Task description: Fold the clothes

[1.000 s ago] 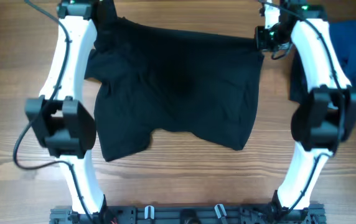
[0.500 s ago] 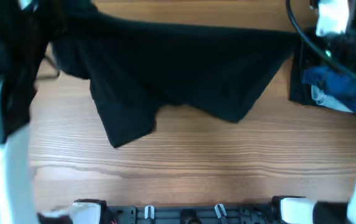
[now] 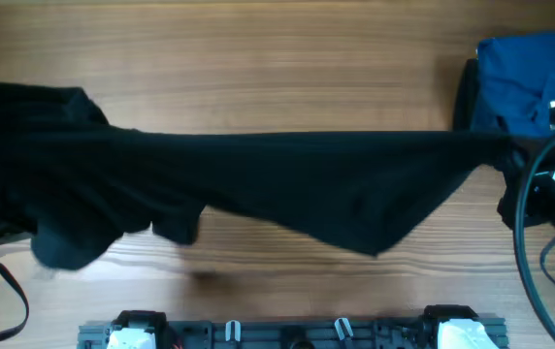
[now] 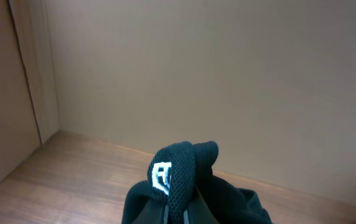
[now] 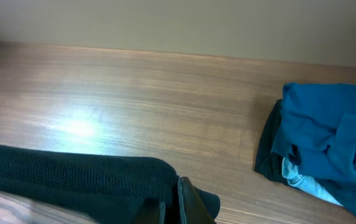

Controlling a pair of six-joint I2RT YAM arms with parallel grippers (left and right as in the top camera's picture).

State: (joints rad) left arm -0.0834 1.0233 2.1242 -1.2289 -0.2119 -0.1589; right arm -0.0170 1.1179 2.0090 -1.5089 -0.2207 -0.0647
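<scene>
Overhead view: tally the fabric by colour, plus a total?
black garment: 1
blue heap: 1 (the pieces inside it cannot be told apart)
Total: 2
A dark edge under the blue heap is too hidden to count.

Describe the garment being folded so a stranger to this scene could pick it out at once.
Across the wooden table, a long dark band stretches from the left edge to the right. That is the black garment, plain with a tiny white logo; the blue garments heaped at the far right are its only neighbours.
</scene>
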